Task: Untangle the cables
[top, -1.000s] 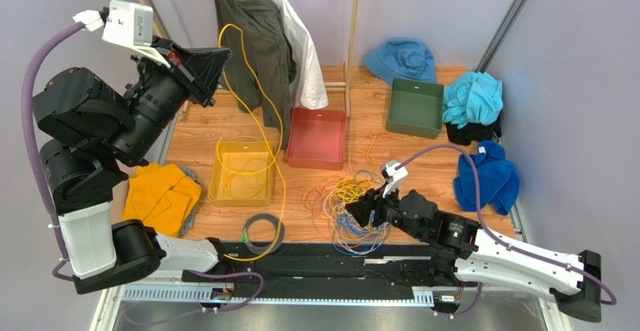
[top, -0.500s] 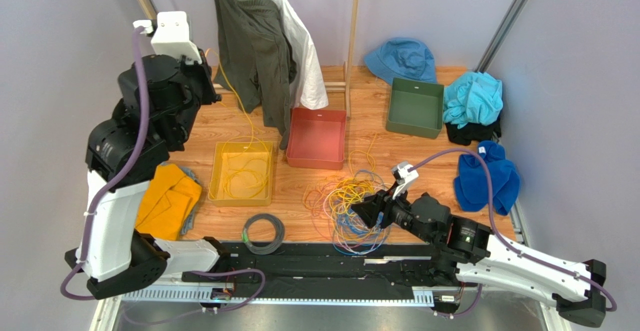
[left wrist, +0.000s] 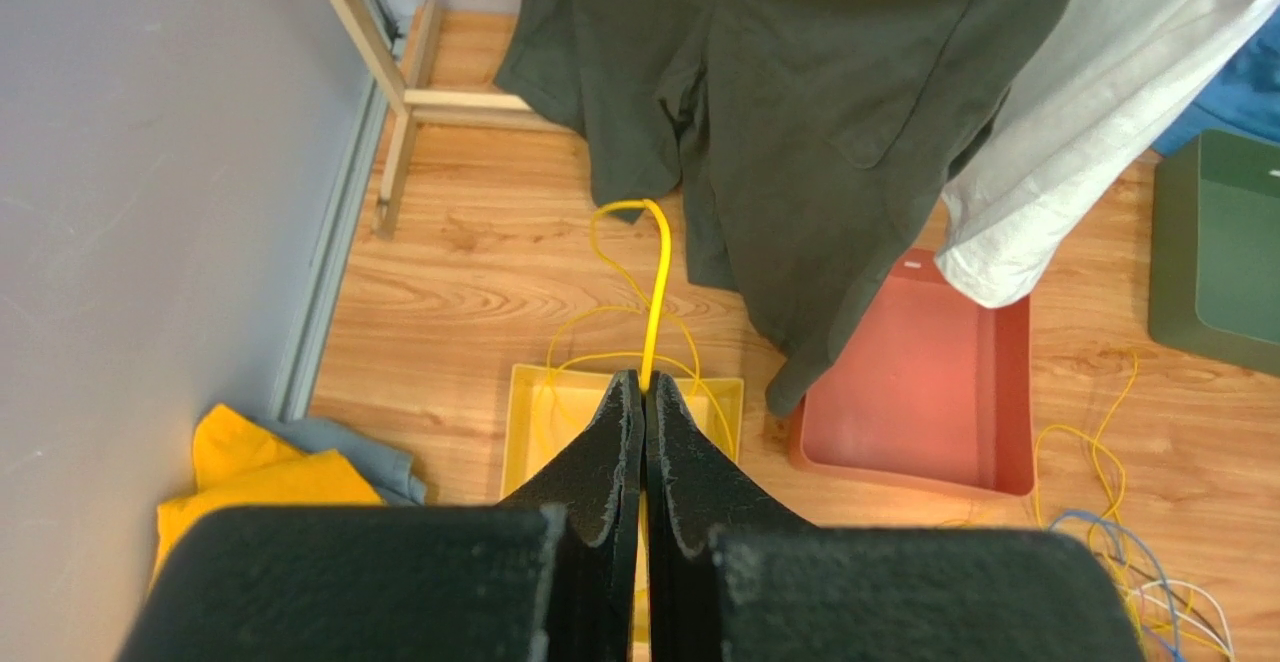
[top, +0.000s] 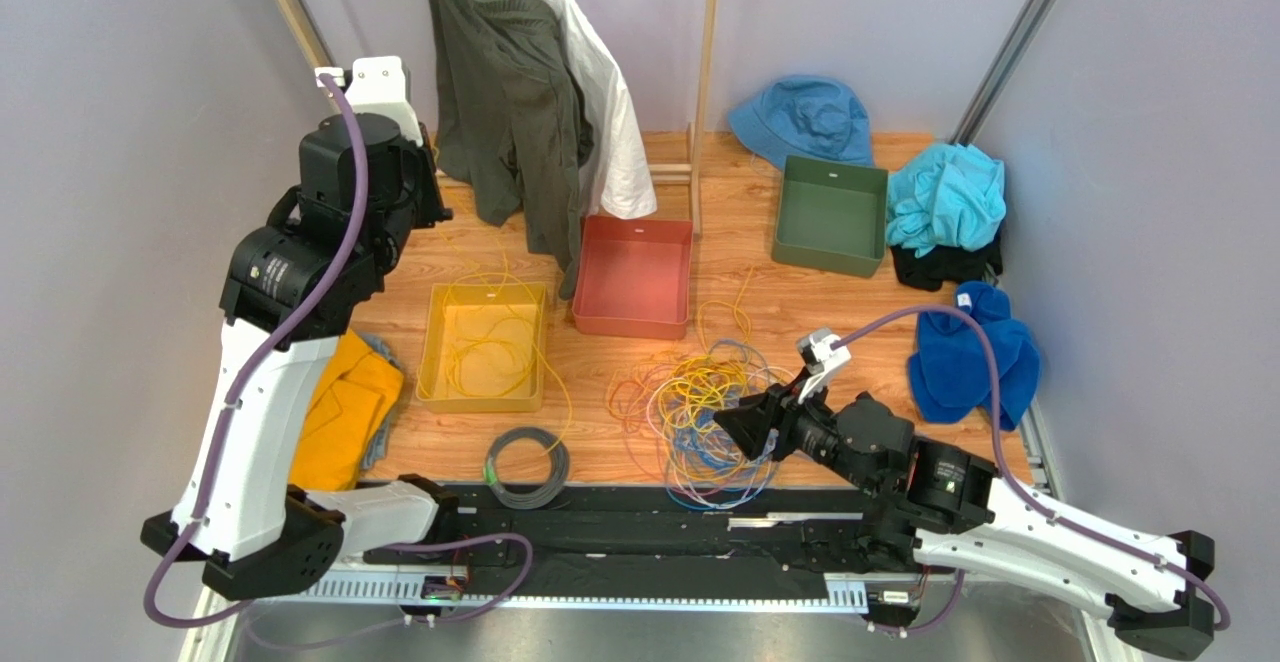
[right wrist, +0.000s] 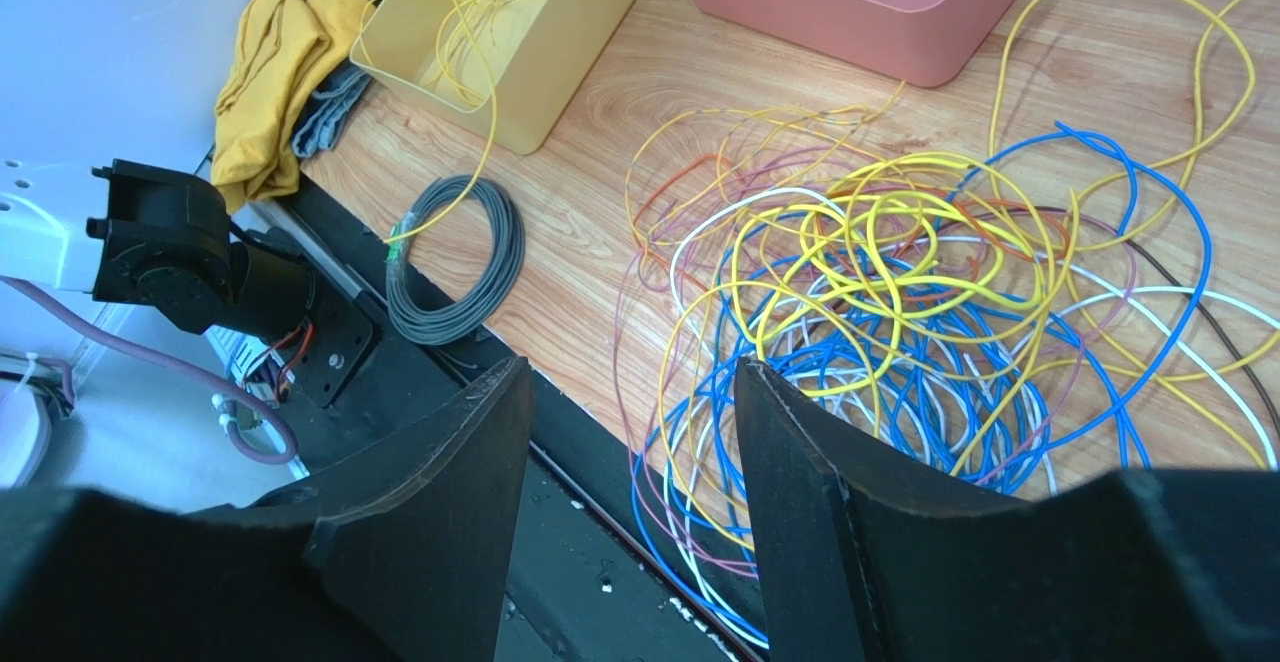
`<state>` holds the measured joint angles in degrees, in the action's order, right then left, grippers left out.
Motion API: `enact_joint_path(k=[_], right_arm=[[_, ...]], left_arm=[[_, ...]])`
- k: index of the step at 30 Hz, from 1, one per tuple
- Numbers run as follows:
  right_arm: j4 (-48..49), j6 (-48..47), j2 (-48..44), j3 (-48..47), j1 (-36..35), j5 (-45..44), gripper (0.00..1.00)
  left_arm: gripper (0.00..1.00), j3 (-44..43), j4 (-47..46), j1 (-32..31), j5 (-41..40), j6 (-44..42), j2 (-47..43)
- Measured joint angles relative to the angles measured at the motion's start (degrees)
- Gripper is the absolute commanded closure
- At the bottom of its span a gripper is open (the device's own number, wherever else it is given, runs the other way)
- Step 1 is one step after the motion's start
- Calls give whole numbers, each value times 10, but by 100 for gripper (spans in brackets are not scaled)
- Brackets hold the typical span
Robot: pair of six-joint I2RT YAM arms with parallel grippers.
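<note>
A tangle of yellow, blue, white and pink cables lies on the wooden floor near the front edge; it also shows in the right wrist view. My left gripper is shut on a yellow cable, which loops up from the fingertips and falls back into the yellow tray. In the top view the left gripper is raised behind the yellow tray. My right gripper is open and empty, low over the tangle's right side, and shows in the top view.
A grey cable coil lies by the front rail. A pink tray and a green bin stand further back. Dark and white garments hang at the back. Orange cloth lies left, blue cloths right.
My left arm has swung from high at the far left to lower down, and the long yellow cable loop has dropped into the yellow tray. The right gripper has shifted slightly right.
</note>
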<state>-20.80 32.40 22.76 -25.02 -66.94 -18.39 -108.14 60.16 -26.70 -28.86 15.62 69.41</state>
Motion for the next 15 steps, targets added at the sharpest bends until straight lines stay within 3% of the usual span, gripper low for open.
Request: enact_joint_path(k=[6,15], right_arm=[[-1,3,0,4,0,-1,44],[-1,8,0,8,0,-1,45]], left_arm=[[100,4,2,12,29,12,-11],[100,-94,3,12,50,23,-30]])
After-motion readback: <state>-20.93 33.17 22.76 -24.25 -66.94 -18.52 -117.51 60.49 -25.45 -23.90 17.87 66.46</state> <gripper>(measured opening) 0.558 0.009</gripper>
